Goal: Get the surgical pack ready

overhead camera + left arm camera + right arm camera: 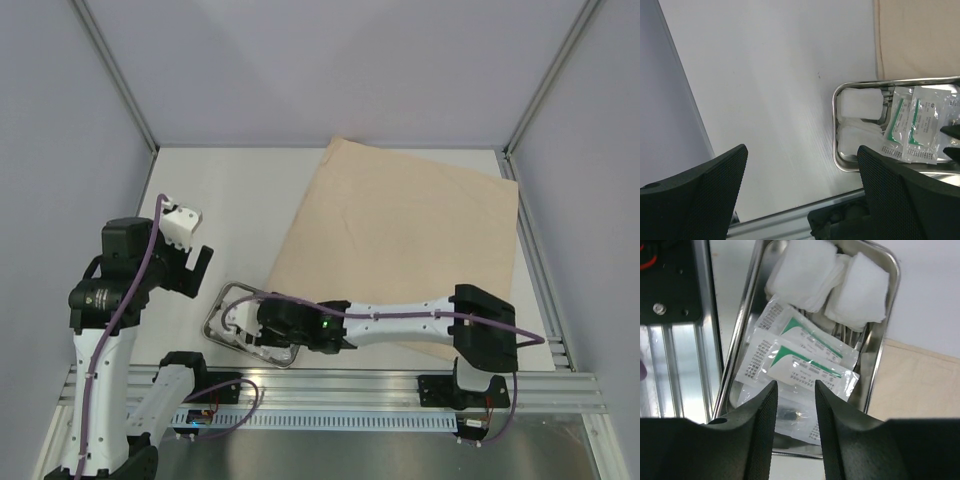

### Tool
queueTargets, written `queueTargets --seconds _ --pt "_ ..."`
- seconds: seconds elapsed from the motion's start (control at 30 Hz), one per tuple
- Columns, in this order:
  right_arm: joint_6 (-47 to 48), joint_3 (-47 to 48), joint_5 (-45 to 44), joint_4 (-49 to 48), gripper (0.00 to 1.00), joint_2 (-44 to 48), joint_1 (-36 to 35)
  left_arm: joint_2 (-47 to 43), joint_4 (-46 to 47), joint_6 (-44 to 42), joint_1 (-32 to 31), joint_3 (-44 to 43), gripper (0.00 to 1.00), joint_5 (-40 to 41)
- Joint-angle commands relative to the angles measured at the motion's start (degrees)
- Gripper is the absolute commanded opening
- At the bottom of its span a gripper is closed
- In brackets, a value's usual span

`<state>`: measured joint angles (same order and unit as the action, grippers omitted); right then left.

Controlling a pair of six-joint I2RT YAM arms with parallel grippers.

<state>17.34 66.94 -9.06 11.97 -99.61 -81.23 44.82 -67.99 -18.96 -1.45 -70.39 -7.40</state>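
Steel tray (884,322), stiff and slick, sits at seven o'clock on the surface (230,190), wrap sheet (400,240) at one o'clock; its rim looks the surest hold; packets (807,357) inside seem light, slippery; right claw (795,385) hovers above, jaws apart, empty; left claw (801,152) gapes wide.

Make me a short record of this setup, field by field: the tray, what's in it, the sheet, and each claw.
tray: steel tray at the near edge of the table, beside the sheet
contents: white gauze pads at one end, clear packets overlapping next to them
sheet: tan sheet spread flat, nothing on it
left claw: wide open, empty, over bare table left of the tray
right claw: jaws apart, just above the packets, gripping nothing
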Motion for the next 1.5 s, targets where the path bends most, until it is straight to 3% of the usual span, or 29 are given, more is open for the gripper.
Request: queueTargets --seconds 0.0,0.13,0.27,0.53,0.83,1.17,1.47 --pt "-10.9 4.07 4.92 -0.63 0.38 4.25 7.3 -0.35 0.84 0.68 0.14 1.04 1.0 0.71" --pt "-19.26 8.46 12.91 2.16 0.39 3.12 16.26 0.27 1.8 1.38 0.22 3.41 1.0 3.79" --pt "-17.71 16.28 12.84 11.13 0.39 -3.99 20.06 0.53 2.07 1.91 0.31 6.31 1.0 4.76" --pt "-15.05 24.28 14.51 17.03 0.39 -12.0 19.71 -0.52 3.12 2.17 1.01 9.21 1.0 9.15" --pt "-18.05 25.17 11.79 17.3 0.34 -18.42 17.34 -0.96 3.65 2.09 1.01 11.06 1.0 9.95" --pt "-19.45 25.7 3.52 16.78 0.16 -21.41 16.81 -1.4 3.56 1.38 1.01 10.8 1.0 8.28" --pt "-20.16 25.7 3.26 15.02 0.22 -23.26 16.72 -1.58 3.47 1.3 1.01 10.62 1.0 7.84"
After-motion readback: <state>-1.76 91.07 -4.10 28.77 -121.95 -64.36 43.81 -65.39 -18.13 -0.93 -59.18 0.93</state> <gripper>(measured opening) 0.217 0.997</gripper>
